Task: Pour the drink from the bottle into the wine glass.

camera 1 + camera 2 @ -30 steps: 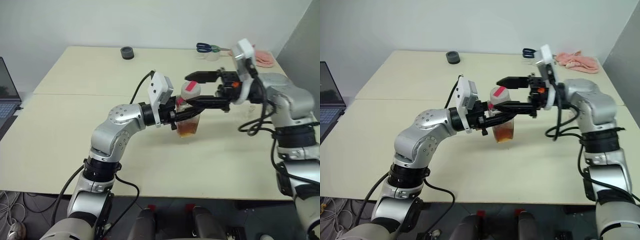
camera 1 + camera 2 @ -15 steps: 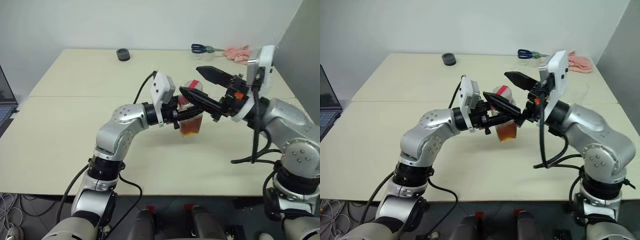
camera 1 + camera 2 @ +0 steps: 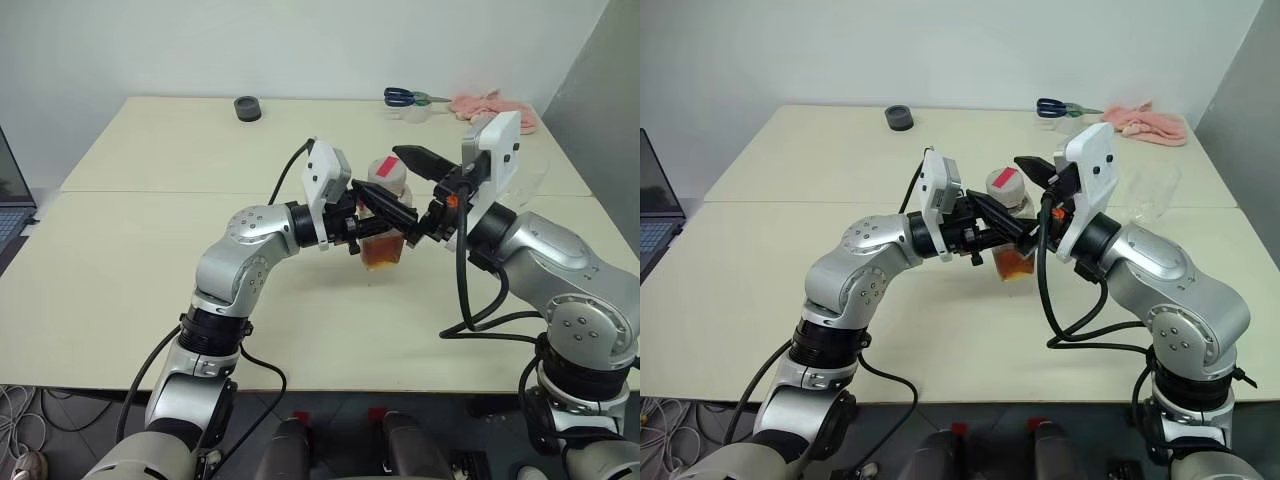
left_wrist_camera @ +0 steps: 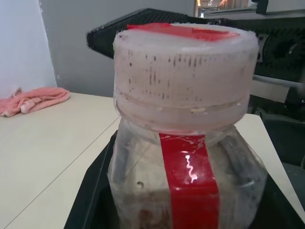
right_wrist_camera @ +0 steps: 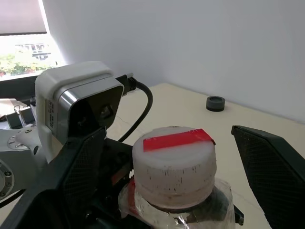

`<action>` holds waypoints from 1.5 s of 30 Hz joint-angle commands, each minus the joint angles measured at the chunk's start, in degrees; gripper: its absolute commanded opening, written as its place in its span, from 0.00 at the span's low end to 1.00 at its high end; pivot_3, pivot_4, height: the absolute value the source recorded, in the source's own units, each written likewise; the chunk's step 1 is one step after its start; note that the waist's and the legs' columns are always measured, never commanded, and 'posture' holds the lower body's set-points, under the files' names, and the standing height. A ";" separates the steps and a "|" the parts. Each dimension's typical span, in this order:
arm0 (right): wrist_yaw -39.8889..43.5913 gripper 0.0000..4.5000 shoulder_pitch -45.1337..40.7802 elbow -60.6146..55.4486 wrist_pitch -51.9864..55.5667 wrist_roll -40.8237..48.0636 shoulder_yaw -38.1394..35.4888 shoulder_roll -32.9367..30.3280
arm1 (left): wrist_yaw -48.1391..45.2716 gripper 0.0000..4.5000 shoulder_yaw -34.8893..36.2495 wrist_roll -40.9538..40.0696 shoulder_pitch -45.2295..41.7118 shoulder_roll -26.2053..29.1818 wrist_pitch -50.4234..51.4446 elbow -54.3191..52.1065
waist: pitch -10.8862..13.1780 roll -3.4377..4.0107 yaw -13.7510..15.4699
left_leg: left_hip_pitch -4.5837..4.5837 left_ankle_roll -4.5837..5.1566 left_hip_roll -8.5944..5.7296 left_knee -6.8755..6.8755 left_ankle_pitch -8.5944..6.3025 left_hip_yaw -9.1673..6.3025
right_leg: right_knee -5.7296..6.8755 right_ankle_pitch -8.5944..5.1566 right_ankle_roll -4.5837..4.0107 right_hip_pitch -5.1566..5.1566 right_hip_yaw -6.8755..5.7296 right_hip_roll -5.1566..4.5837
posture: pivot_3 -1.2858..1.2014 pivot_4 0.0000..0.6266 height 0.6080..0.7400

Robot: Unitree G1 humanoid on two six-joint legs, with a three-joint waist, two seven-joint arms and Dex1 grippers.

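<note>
Pale table (image 3: pixel 150 290) by a white wall; laptop (image 3: pixel 12 195) at 9 o'clock, black ring (image 3: pixel 247 108) at 11, scissors (image 3: pixel 405 97) and pink cloth (image 3: pixel 490 105) at 1. At centre the left gripper (image 3: pixel 362 222) clamps the bottle (image 3: pixel 385 215); right gripper (image 5: pixel 167 157), jaws apart, straddles its cap (image 5: pixel 174 157); glass (image 3: pixel 1155 193) at 3

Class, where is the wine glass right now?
In the right eye view the wine glass stands on the table's right side, behind the robot's right arm, nearer than the pink cloth at the far right corner.
</note>
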 commanded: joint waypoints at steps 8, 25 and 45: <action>1.64 0.41 -0.15 -0.97 -3.06 0.17 0.07 -1.13 | 0.18 0.41 0.49 -0.83 -1.47 0.06 -0.14 -3.01 | 0.00 0.00 -0.01 | 0.00 0.00 0.00 0.00 0.00 0.02 | -0.01 0.00 0.00 0.00 0.01 0.00 | 0.52 0.24 1.00; 56.65 0.41 -26.42 44.58 -22.19 -4.77 11.58 -1.17 | 0.41 0.41 0.03 -3.04 -0.29 1.27 4.48 -8.43 | 0.01 0.01 -0.90 | 0.06 0.03 0.04 -0.03 0.01 0.09 | -0.01 0.01 -0.01 0.01 0.01 0.05 | 0.52 0.24 1.00; 33.04 0.98 -5.88 14.97 -6.28 -1.23 -5.06 -10.69 | 2.16 0.41 0.53 -2.79 1.09 0.69 3.84 -7.95 | 0.01 0.02 -0.13 | -0.06 0.01 -0.03 0.00 0.01 -0.10 | -0.06 0.02 -0.02 0.00 0.00 -0.22 | 0.52 0.24 1.00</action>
